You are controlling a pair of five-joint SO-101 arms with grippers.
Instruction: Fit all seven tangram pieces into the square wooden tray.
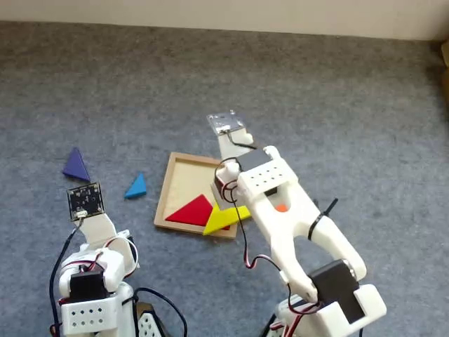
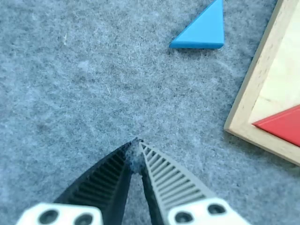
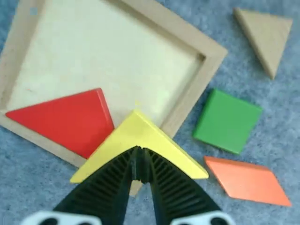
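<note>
The square wooden tray [image 1: 170, 184] lies mid-table with a red triangle [image 1: 191, 210] inside at its near edge. A yellow triangle [image 3: 140, 133] sits tilted across the tray's rim [image 3: 187, 110], partly over the red triangle [image 3: 65, 119]. My right gripper [image 3: 139, 152] is shut, its tips resting on the yellow triangle's face. Outside the tray lie a green square [image 3: 227, 121], an orange parallelogram [image 3: 246, 180] and a plain wooden triangle [image 3: 269, 33]. My left gripper [image 2: 137, 146] is shut and empty over the carpet, short of a light blue triangle [image 2: 201, 33] and the tray's corner [image 2: 243, 117].
A dark blue triangle [image 1: 76, 165] lies on the grey carpet left of the light blue triangle [image 1: 136, 187]. The right arm [image 1: 280, 203] hangs over the tray's right side and hides the pieces beyond it in the high view. Open carpet stretches behind the tray.
</note>
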